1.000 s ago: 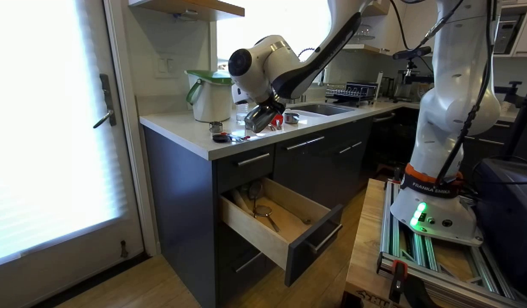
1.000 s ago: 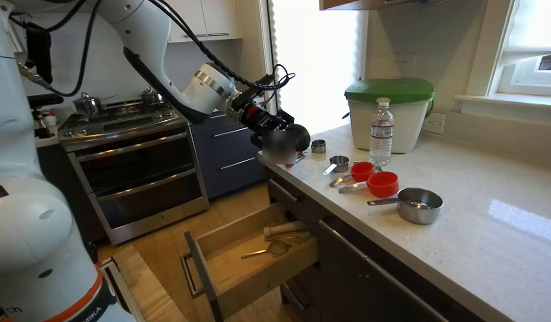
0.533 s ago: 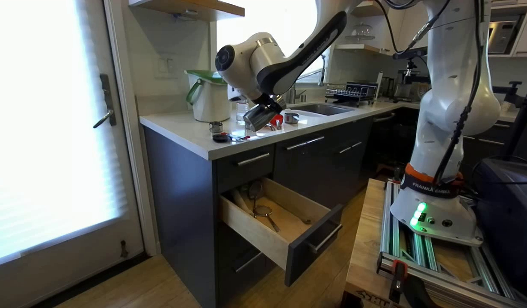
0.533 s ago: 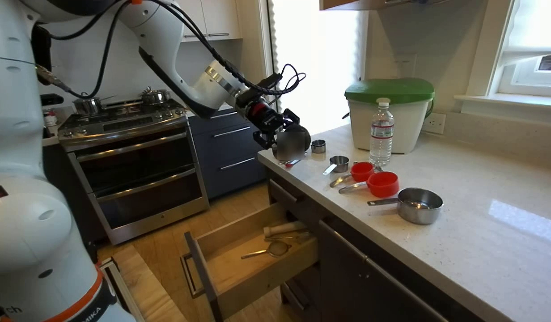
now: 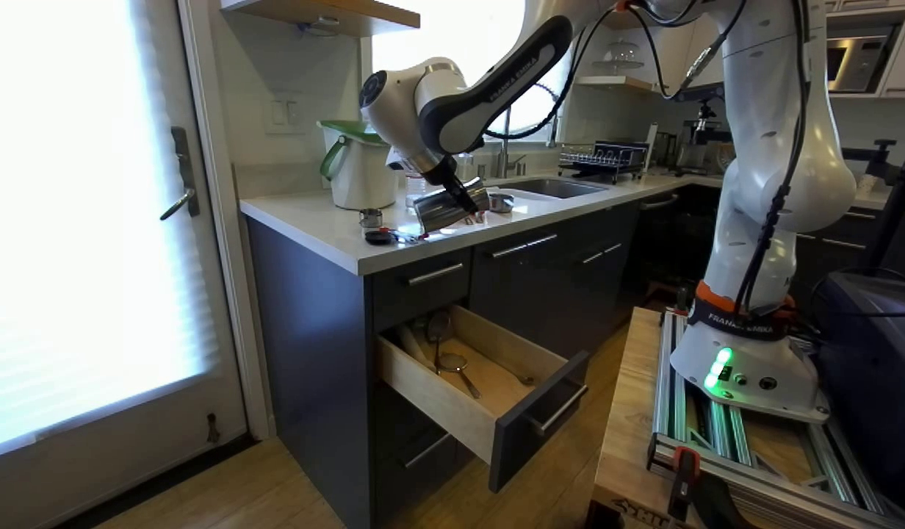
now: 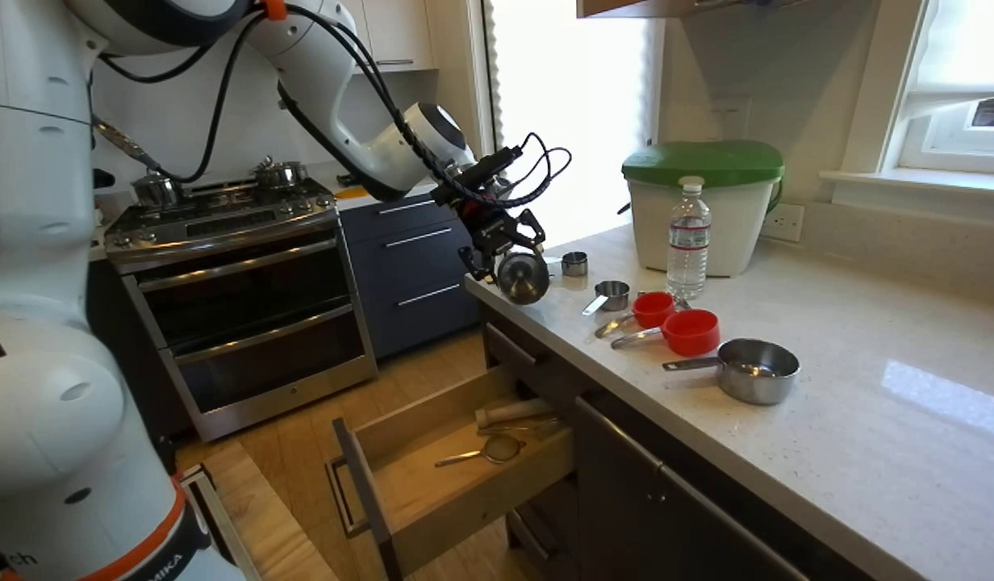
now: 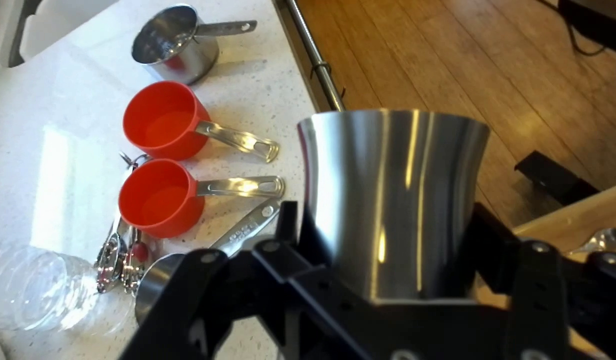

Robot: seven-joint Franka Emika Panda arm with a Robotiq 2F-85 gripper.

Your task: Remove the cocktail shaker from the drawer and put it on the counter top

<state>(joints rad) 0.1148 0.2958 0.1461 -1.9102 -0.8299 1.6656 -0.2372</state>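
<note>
The cocktail shaker is a shiny steel cup [image 7: 393, 200], held between the black fingers of my gripper [image 7: 388, 225] in the wrist view. In both exterior views the shaker [image 5: 439, 211] [image 6: 524, 281] lies tilted, close to sideways, at the edge of the white counter top [image 5: 305, 224] [image 6: 892, 411] near its end corner. I cannot tell whether it touches the surface. My gripper [image 6: 505, 246] comes down on it from above. The drawer [image 5: 438, 397] [image 6: 473, 504] stands pulled open below, holding a strainer, a pale wooden roller and utensils.
On the counter are steel measuring cups [image 6: 757, 373] [image 6: 612, 295], red measuring cups [image 6: 691, 332] [image 6: 653, 310], a water bottle [image 6: 689, 242] and a white bin with a green lid [image 6: 703, 218]. A small steel cup [image 5: 370, 218] and dark utensils [image 5: 383, 236] lie near the corner.
The gripper has come down slightly, and the wrist has turned. The shaker has rotated toward sideways while staying in the fingers near the counter corner. The drawer has not moved.
</note>
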